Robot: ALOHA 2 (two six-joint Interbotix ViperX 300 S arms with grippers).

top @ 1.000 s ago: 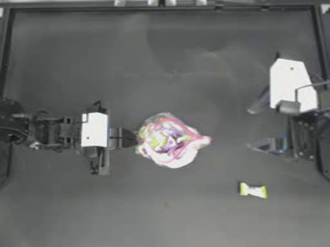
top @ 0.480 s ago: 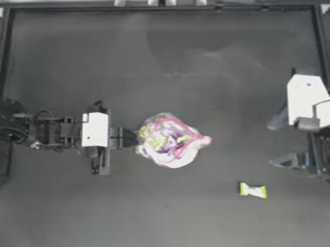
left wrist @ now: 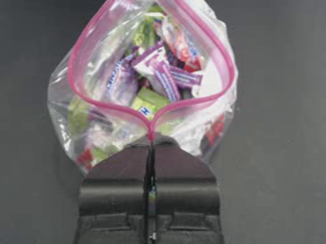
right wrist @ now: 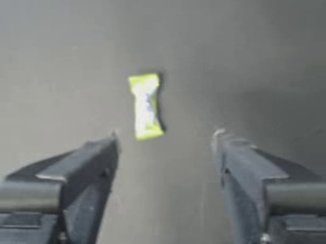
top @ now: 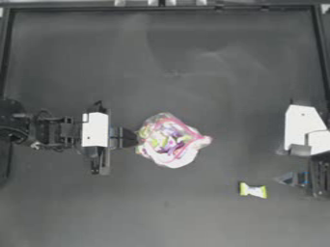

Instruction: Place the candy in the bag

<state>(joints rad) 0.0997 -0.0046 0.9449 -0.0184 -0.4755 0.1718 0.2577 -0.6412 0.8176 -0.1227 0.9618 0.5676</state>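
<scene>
Overhead, the candy (top: 253, 191) lies on the table (top: 168, 58) toward its front-right corner, long axis running roughly left to right, well apart from the bag (top: 169, 141) at the middle. The right gripper (top: 293, 179) sits just beside the candy on its right-edge side, far nearer than the left gripper (top: 129, 138), which is at the bag's left end.

From the left wrist, the left gripper (left wrist: 151, 157) is pressed together on the pink seal strip at the bag (left wrist: 149, 81) rim, and the mouth gapes beyond it with wrapped sweets inside.

From the right wrist, the right gripper (right wrist: 164, 138) is spread wide and holds nothing; the candy (right wrist: 146, 106) rests on the table (right wrist: 255, 57) just ahead of it, nearer one finger than the other, long axis roughly along the reach. The pick likely needs a short advance and a small sideways correction.
</scene>
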